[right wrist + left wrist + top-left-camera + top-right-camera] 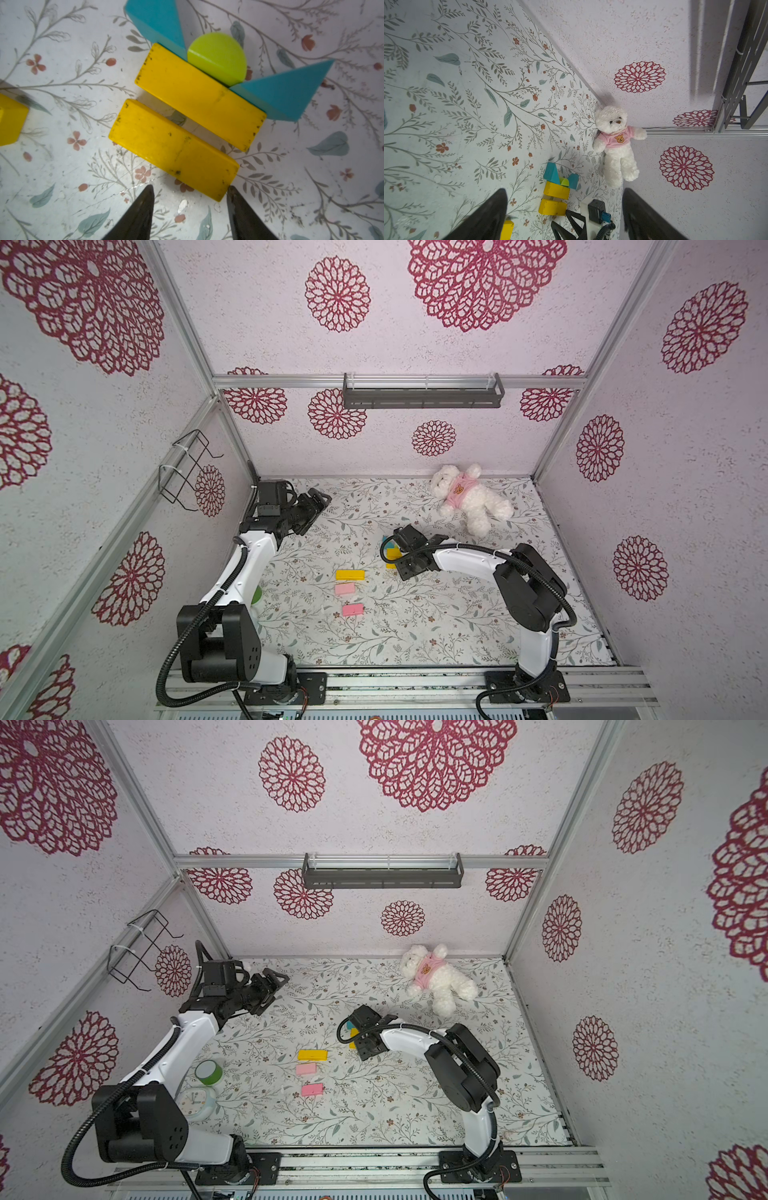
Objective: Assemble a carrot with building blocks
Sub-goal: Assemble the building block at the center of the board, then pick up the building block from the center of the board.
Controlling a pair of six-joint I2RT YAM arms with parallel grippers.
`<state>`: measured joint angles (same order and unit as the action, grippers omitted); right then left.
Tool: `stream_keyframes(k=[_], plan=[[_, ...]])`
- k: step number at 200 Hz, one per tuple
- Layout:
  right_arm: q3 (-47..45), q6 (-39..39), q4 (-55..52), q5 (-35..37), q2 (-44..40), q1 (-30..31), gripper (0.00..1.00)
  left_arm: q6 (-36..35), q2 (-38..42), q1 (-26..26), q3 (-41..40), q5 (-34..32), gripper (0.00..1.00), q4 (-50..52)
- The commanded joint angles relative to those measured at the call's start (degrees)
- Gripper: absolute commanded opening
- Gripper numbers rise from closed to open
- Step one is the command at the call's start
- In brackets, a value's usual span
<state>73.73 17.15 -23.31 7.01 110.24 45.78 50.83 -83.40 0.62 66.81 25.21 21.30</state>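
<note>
Carrot figure (556, 190), partly built of flat painted blocks, lying on the floral tabletop (415, 635) directly ahead of the right gripper (190, 189). Right jaws: spread, pinching nothing. The end corner of the nearer yellow bar (172, 149) sits between the two dark fingertips (145, 199), just beside one of them; whether they touch cannot be told.

Beyond the tips, in order:
- the nearer yellow bar;
- a narrow gap;
- the farther yellow bar (199, 97), parallel and slightly offset;
- a lime-green half-disc (218, 56), touching that bar's far edge;
- a teal triangular block (158, 20) on one side of the half-disc and a second teal triangle (291, 93) on the other.

Off to one side of the right jaws, apart from the figure, lies a third yellow bar (350, 574). A nearer pink rectangular block (345, 588) and a farther pink rectangular block (352, 609) lie on the robot's side of it, none of the three touching.

Left gripper (321, 498): held above the table, jaws spread wide and empty. The figure appears far ahead between its fingers (488, 214). A white plush bear in a pink shirt (616, 143) lies beyond the figure, against the wall.
</note>
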Motion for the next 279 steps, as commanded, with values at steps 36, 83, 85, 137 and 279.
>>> stream_keyframes(k=[36,83,85,137,279], plan=[[1.50,1.27,-0.40,1.45,0.24,-0.28,0.57,-0.03,0.03,-0.28,0.52,-0.02,0.89,-0.65],[1.58,1.84,-0.73,2.61,-0.29,-0.25,0.57,-0.07,0.09,-0.27,0.52,-0.04,0.89,-0.65],[1.54,1.84,-0.72,2.63,-0.46,-0.16,0.57,-0.04,0.15,-0.27,0.47,-0.02,0.88,-0.65],[4.23,5.24,-2.94,4.97,-7.26,4.73,0.71,-0.03,1.14,0.36,0.48,-1.45,0.88,-0.06],[29.88,-10.46,-1.34,-8.41,18.32,12.05,0.69,-0.95,4.26,4.48,0.42,-4.12,0.89,0.76]])
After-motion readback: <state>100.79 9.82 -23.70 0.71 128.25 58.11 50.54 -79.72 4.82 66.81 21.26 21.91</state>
